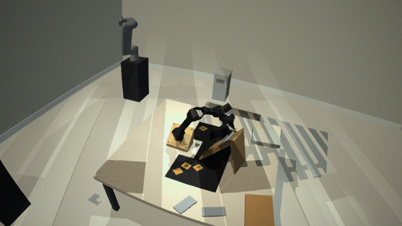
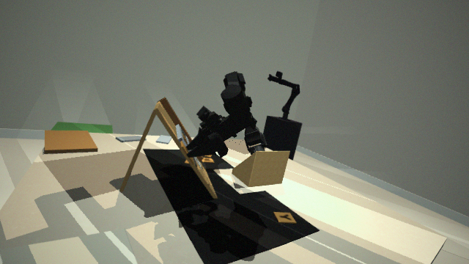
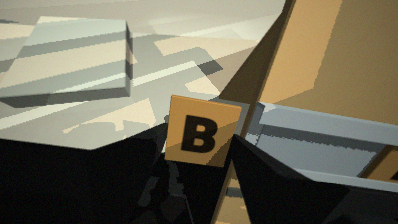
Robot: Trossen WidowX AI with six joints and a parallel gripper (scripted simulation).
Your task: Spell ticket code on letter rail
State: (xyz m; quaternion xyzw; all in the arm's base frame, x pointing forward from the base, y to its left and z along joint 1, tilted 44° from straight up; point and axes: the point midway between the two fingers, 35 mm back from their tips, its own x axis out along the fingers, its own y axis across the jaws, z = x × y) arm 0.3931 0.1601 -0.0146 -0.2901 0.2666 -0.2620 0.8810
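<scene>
The gripper is shut on the B tile. The letter faces the wrist camera and is upright, slightly tilted. The tile is at the left end of the grey rail, overlapping the board's edge; whether it is inside the channel cannot be told. Another tile sits farther right in the rail, its letter cut off. The wooden board leans as an easel. A Y tile lies on the mat. No code is readable.
At the mat's other end lie three tiles, a T-like tile, a tile beside it and an unreadable tile. Two grey plates and an orange block are farther along. A pale box stands beyond the board.
</scene>
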